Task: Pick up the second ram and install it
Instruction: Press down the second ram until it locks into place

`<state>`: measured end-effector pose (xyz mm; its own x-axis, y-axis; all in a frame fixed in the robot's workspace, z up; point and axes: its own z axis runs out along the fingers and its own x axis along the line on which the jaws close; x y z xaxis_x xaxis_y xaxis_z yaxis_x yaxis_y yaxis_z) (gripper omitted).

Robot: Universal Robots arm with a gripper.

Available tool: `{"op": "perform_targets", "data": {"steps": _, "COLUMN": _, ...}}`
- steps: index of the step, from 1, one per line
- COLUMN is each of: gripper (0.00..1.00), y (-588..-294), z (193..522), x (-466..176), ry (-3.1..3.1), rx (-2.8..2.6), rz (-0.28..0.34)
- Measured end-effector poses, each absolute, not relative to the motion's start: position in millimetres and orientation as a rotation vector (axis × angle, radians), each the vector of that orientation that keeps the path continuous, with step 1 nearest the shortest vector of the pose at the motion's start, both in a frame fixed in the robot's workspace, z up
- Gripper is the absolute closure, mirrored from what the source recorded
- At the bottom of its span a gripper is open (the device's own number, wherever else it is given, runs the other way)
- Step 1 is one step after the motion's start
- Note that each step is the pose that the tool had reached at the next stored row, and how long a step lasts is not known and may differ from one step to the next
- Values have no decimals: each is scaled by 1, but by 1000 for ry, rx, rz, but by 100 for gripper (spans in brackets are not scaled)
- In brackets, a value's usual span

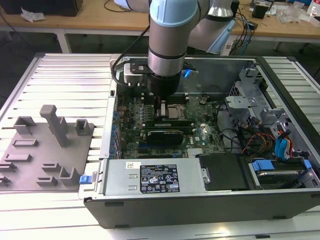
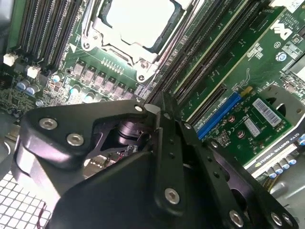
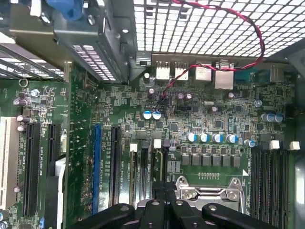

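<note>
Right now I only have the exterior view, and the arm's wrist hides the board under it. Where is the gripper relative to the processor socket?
Observer: In the first wrist view the gripper is over the black memory slots, between the processor socket and a blue slot.
Operator: Any loose cable close to it?
Observer: A red-and-black wire crosses the rear grille and plugs into the board beyond those slots, apart from the gripper.
</note>
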<state>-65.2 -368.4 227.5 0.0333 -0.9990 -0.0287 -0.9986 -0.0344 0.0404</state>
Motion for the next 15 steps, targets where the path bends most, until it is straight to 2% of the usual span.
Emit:
{"op": "perform_targets", "data": {"steps": 6, "gripper": 89, "y": -368, "z": 236, "x": -68, "ry": -2180, "rx": 2255, "rz": -70}}
{"op": "perform_targets", "data": {"steps": 15, "gripper": 89, "y": -370, "z": 231, "x": -72, "ry": -2182, "rx": 2257, "rz": -71}}
